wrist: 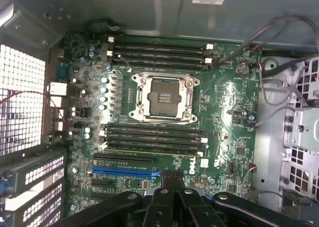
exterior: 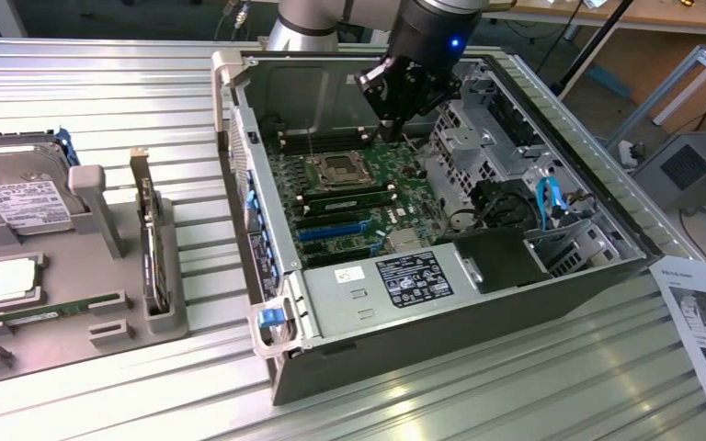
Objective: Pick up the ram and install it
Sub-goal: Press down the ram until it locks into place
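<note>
Pincer (exterior: 392, 127) closed, holding nothing visible, hovering over board (wrist: 219, 102) inside case (exterior: 451, 354); 1 ram (exterior: 348, 189) looks seated in a slot below the empty socket (wrist: 163, 97), another stick (exterior: 37, 312) sits in the tray (exterior: 71, 344) on worktop (exterior: 144, 101).

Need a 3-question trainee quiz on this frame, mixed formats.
1. True or false: the end effector is shut and hangs above the motherboard.
2. In the wrist view, what colour is the long expansion slot close to the end effector? A red, B blue, C yellow.
3. Where does the silver processor chip lie?
Key: 1 true; 2 B; 3 on the grey tray at the exterior view's left.
</note>
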Robot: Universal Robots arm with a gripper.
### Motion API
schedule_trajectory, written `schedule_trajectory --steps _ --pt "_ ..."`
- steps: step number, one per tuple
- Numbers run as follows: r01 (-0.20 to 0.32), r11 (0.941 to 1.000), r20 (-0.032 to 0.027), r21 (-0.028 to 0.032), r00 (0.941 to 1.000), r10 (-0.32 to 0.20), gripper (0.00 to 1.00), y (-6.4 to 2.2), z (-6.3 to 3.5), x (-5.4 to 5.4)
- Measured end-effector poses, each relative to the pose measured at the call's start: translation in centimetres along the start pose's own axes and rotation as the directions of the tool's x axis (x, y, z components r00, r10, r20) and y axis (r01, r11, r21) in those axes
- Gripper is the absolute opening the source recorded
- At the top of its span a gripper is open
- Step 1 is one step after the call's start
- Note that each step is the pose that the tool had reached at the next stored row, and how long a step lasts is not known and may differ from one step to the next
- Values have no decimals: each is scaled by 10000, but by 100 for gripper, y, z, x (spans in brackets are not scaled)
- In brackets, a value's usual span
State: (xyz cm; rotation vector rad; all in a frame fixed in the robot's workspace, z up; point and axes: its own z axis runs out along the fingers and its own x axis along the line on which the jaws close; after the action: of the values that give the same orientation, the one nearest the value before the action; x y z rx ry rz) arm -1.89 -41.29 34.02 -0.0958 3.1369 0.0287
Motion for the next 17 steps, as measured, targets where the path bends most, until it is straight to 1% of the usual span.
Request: schedule_trajectory --steps 8,17 --pt "-7 10000 0 0 10000 7 11 0 0 0" --pt "-248 9997 5 1 9997 248 11 0 -5 0"
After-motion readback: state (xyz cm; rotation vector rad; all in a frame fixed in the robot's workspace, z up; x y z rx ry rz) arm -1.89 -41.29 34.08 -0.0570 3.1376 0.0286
